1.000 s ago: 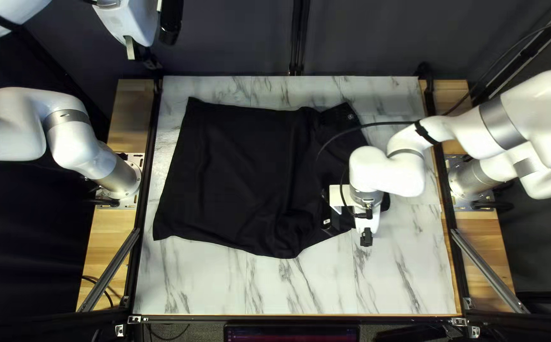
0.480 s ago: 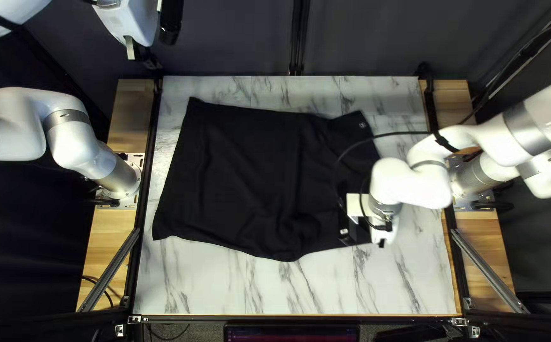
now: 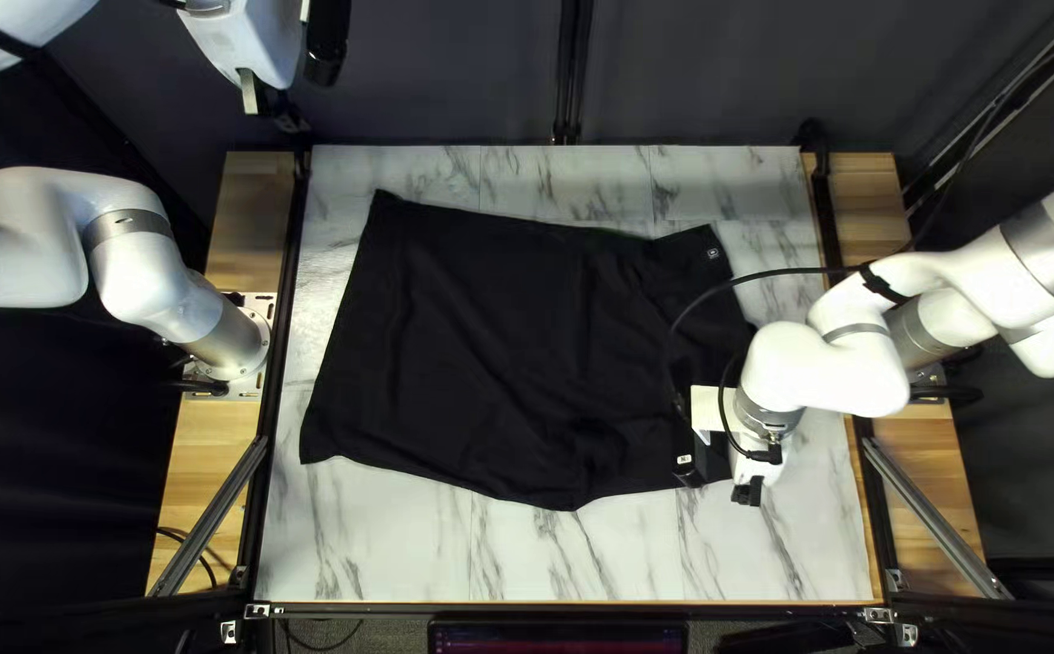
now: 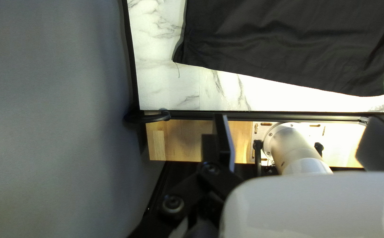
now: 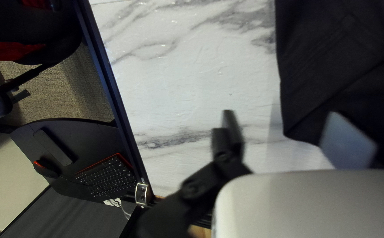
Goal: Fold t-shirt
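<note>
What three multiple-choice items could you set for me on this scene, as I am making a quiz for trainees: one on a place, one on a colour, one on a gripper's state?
1. In the top left view, where on the t-shirt is the small pale mark?
A) Near its lower left corner
B) At its middle
C) Near its upper right corner

2. What colour is the t-shirt?
A) Black
B) Red
C) White

3. What is the state of the right gripper?
A) Shut on the t-shirt
B) Open
C) Shut on nothing

Right letters:
1. C: the top left view shows the mark by that corner, toward the table's far edge.
2. A: the cloth is black against the pale marbled tabletop.
3. B: the right wrist view shows its fingers well apart, with no cloth held between them.
</note>
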Controlling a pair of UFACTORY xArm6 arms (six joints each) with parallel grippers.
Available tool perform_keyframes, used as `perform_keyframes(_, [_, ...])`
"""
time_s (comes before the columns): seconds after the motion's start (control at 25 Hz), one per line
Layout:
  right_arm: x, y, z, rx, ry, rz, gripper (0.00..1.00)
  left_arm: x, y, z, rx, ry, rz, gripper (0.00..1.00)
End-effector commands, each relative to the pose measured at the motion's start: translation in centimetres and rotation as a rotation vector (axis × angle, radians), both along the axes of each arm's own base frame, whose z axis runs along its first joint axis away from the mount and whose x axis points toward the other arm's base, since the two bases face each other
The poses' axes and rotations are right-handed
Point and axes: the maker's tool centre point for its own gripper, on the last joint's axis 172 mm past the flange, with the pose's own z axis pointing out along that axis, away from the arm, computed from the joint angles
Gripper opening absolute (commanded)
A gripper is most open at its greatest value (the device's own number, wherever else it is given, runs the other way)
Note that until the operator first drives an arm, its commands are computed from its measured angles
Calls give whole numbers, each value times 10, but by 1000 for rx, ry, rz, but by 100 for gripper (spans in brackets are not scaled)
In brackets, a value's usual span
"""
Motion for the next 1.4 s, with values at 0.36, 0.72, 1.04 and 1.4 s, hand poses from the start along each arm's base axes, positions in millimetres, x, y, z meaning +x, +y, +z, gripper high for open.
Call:
perform_keyframes(0.36, [3,5,-23,111,54,-40,100,0,0,0,0,0,0,100])
perform_keyframes(0.72, [12,18,-8,89,27,-63,100,0,0,0,0,0,0,100])
perform_keyframes(1.04, [11,3,-20,95,16,-66,100,0,0,0,0,0,0,100])
perform_keyframes(1.4, [32,12,-21,91,-4,-42,100,0,0,0,0,0,0,100])
